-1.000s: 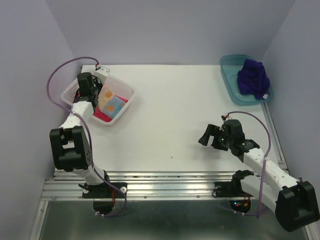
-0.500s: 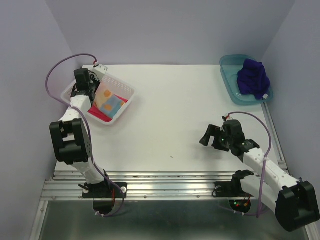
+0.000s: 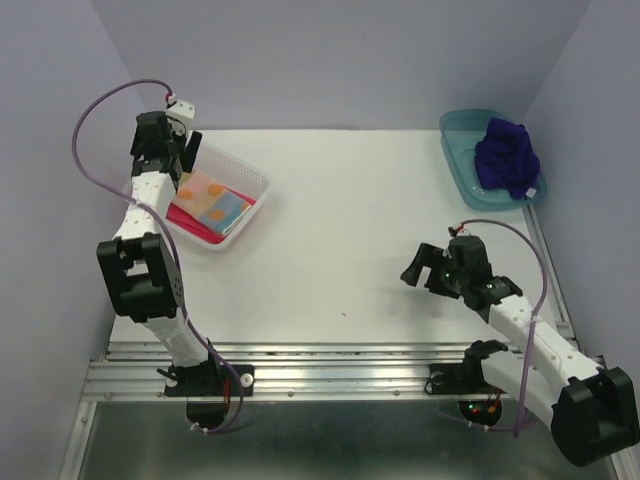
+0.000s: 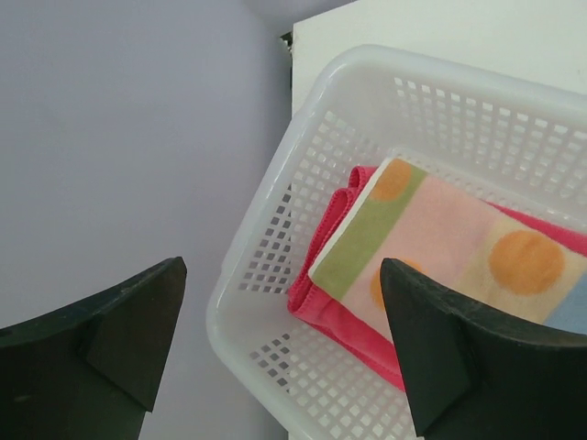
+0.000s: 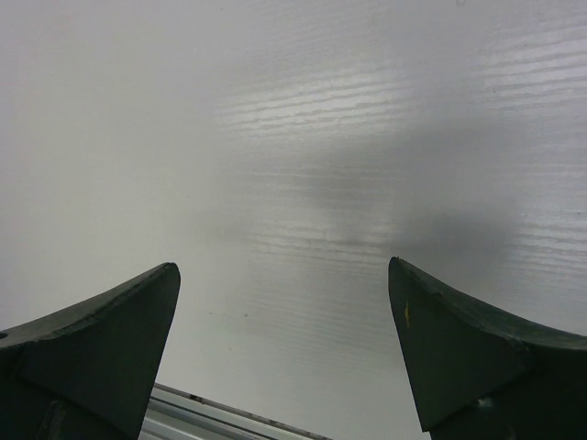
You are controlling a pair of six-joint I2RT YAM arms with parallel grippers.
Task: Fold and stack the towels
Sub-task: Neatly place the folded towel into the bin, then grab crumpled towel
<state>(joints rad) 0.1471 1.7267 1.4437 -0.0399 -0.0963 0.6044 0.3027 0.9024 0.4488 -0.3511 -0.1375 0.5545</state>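
Top view: white perforated basket point(image 3: 258, 186) sits at the far left of the white table point(image 3: 350, 220). Teal tray point(image 3: 456, 160) sits at the far right corner, well apart from the basket.

Basket contents: two towels, both folded flat.
- Pink-red towel point(image 3: 188, 222) is underneath, with its rolled fold edge toward the basket's end wall (left wrist view point(image 4: 328, 295)).
- Polka-dot towel point(image 3: 212, 198) lies directly on top of it: pale panels with orange dots, a green band along one edge and a blue patch at one side point(image 4: 459, 257). The pink-red edge shows past it on the near and left sides.

Tray contents: dark purple-blue towel point(image 3: 507, 155), bunched in a loose heap and not folded, with a small white tag at its near right edge.

Left gripper point(image 3: 183, 162) is raised over the far-left end of the basket. In the wrist view point(image 4: 282, 275) the fingers are spread wide with nothing between them, and the basket rim point(image 4: 266, 229) and towel corner are seen through the gap. No contact with cloth visible.

Right gripper point(image 3: 424, 271) is over bare table on the near right. Its fingers are wide apart and empty point(image 5: 284, 275), with only the table surface and its near metal edge below.
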